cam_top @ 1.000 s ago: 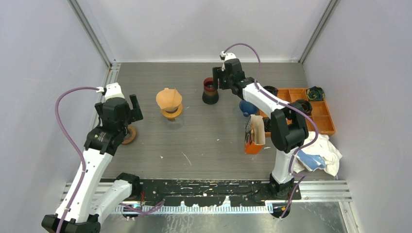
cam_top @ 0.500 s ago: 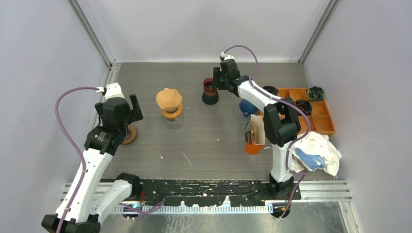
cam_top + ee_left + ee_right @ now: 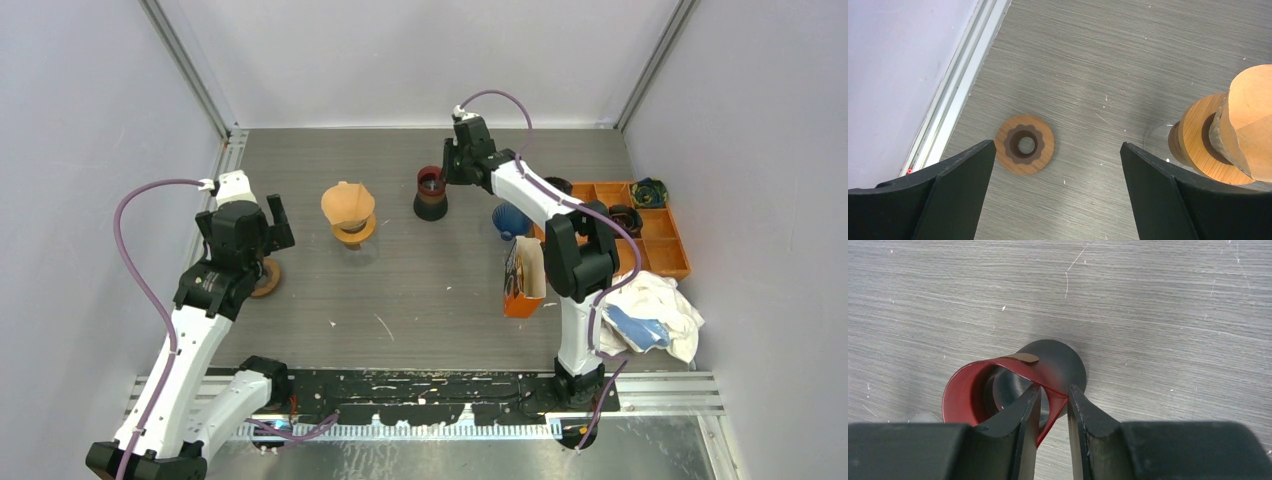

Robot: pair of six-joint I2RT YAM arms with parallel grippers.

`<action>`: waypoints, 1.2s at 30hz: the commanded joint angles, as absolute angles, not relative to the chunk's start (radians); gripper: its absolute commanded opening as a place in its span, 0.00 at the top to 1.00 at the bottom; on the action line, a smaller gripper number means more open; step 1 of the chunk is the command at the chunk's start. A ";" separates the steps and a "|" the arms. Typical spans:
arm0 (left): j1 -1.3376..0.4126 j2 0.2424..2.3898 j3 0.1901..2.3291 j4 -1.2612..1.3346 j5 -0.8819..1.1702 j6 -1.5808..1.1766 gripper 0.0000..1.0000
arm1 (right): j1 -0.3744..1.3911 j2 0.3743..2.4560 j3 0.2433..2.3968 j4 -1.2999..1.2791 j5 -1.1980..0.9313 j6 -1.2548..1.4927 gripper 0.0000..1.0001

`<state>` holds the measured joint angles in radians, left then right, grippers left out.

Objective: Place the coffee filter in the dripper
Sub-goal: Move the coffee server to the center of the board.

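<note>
Pinching the red rim of the dripper [image 3: 968, 390] with the right tool [image 3: 1054, 391], one finger inside the wall, one outside, nearly closed, the soft rim creased to a point between. Left of the dripper on the desk [image 3: 420, 290], well apart: coffee filter [image 3: 347, 204], sitting point-down in a wooden collar [image 3: 1198, 140]. Farther left of the dripper, holding the left tool [image 3: 1058, 146] spread fully wide, gripping nothing, above a wooden ring [image 3: 1024, 144].
</note>
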<state>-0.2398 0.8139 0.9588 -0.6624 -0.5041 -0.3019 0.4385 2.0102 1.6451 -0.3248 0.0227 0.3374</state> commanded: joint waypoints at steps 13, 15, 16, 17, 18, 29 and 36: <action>-0.235 0.797 0.959 -0.602 -0.499 -0.287 0.01 | 0.438 1.887 1.673 -0.524 -0.106 0.223 0.71; -0.233 0.796 0.957 -0.602 -0.497 -0.287 0.01 | 0.439 1.871 1.655 -0.544 -0.123 0.213 0.71; -0.234 0.798 0.957 -0.601 -0.498 -0.287 0.01 | 0.440 1.863 1.644 -0.549 -0.131 0.209 0.71; -0.234 0.798 0.957 -0.601 -0.498 -0.286 0.01 | 0.444 1.853 1.633 -0.555 -0.136 0.204 0.71; -0.234 0.797 0.957 -0.601 -0.499 -0.286 0.01 | 0.449 1.843 1.620 -0.559 -0.141 0.198 0.71; -0.234 0.797 0.957 -0.602 -0.500 -0.288 0.01 | 0.494 1.760 1.477 -0.573 -0.210 0.171 0.70; -0.234 0.804 0.957 -0.603 -0.499 -0.287 0.01 | 0.531 1.719 1.427 -0.587 -0.257 0.151 0.68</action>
<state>-0.2398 0.8135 0.9588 -0.6621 -0.4965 -0.3016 0.5098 1.8004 1.4448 -0.5728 -0.2073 0.1791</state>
